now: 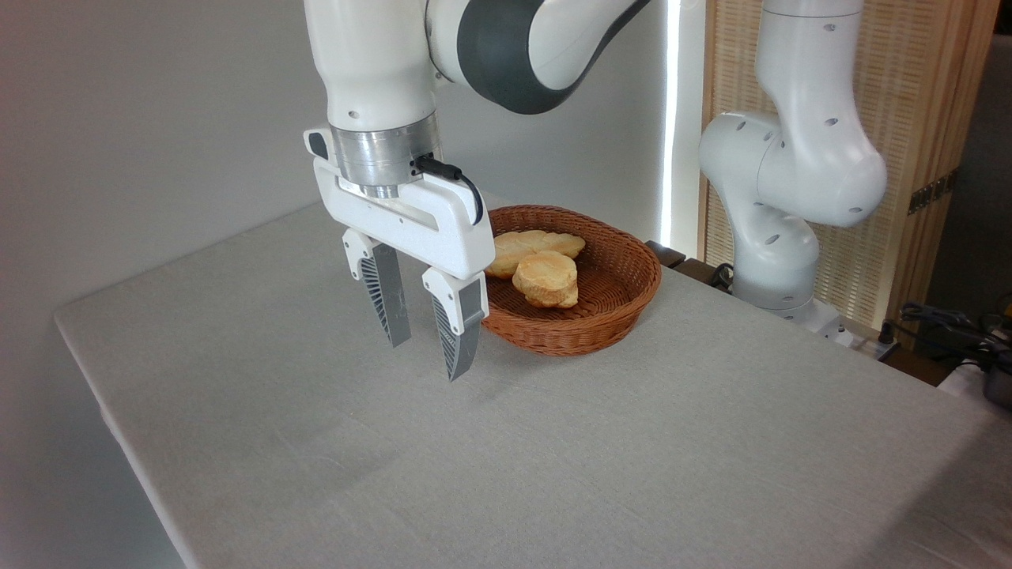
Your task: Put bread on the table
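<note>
Wicker basket [601,316] partly behind hand [429,356]

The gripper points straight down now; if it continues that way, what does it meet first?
Most likely the bare table. The open gripper hangs left of the basket, though depth is uncertain.

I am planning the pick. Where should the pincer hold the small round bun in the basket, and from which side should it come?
Probably from above, across the thick sides of the round bun. It lies in the wicker basket tilted against the longer loaf, and the basket wall blocks a sideways approach. The pincer hangs open to the left, above the table.
</note>
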